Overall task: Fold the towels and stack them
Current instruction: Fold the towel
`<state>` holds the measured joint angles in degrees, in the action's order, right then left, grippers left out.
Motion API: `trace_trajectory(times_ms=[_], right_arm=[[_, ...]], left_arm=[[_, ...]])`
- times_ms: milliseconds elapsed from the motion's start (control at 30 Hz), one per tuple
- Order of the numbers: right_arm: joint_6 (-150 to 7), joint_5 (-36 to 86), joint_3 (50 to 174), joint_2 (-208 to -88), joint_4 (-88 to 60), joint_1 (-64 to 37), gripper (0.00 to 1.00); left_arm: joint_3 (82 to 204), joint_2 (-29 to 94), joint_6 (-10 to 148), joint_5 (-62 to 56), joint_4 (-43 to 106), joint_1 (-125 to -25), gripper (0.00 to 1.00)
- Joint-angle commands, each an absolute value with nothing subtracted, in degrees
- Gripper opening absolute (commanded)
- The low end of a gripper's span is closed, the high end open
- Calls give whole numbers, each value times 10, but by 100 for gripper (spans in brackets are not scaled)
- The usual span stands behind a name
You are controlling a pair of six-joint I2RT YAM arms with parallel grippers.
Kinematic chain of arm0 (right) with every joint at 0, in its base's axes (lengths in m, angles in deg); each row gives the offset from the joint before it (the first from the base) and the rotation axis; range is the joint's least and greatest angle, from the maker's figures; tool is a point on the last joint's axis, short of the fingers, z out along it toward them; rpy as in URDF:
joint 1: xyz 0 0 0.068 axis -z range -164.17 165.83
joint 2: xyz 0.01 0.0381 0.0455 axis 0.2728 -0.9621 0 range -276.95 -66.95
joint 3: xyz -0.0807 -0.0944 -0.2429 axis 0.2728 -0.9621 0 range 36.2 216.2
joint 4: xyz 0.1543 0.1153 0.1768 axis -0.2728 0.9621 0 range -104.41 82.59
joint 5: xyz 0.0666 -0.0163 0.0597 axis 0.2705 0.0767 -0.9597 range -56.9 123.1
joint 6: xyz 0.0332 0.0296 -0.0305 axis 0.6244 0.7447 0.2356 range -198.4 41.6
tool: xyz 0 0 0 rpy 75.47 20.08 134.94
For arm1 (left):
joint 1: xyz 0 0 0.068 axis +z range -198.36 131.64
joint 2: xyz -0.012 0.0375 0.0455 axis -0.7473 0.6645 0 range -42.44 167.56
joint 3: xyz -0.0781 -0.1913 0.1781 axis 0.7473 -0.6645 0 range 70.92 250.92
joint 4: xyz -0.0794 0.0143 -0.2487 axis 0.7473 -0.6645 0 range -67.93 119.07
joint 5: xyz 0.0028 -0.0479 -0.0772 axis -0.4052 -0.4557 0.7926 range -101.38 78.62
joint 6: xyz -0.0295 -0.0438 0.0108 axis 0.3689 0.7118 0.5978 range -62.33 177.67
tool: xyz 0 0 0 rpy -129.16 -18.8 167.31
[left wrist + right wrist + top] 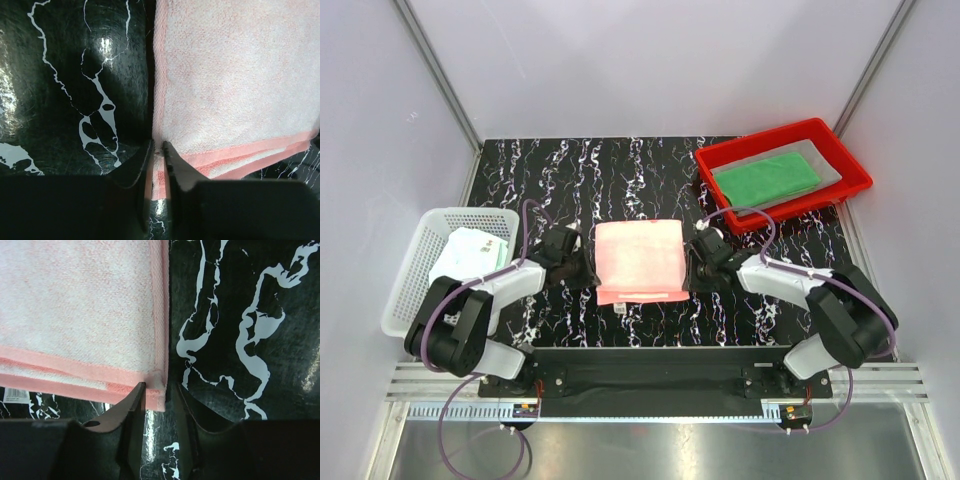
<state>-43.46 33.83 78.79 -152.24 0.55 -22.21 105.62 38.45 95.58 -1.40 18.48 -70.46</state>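
A pink towel (640,260) lies folded in the middle of the black marbled table, its doubled hems toward the near edge. My left gripper (590,272) is at the towel's near left corner. In the left wrist view the pink towel (235,75) has its left edge pinched between the narrow jaws of the left gripper (158,145). My right gripper (692,262) is at the near right corner. In the right wrist view the right gripper (158,387) stands slightly open around the corner of the pink towel (75,300), with a gap at the right finger. A green towel (765,178) lies folded on a grey towel (827,164).
The red tray (852,182) holding the green and grey towels stands at the back right. A white lattice basket (408,285) at the left holds a pale towel (470,255). Grey walls enclose the table on three sides.
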Motion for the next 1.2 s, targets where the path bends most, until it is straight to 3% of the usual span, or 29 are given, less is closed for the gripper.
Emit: trace_trajectory(times_ms=[0, 100, 533, 967, 1100, 1167], right_arm=[[-432, 332, 797, -1544, -29, -216, 36], [-432, 335, 796, -1550, -36, -217, 32], [-459, 339, 811, -1541, -26, -216, 2], [-468, 351, 833, -1504, 21, -216, 2], [-469, 338, 836, -1511, 19, -217, 1], [-464, 332, 832, -1515, 13, -216, 1]], left_arm=[[1052, 390, 953, -7, 207, -708, 12], [1060, 390, 948, -17, 193, -708, 0], [1088, 343, 944, -20, 144, -716, 0], [1136, 345, 936, -51, 69, -731, 0], [1137, 359, 930, -48, 68, -735, 18], [1129, 361, 931, -42, 78, -737, 21]])
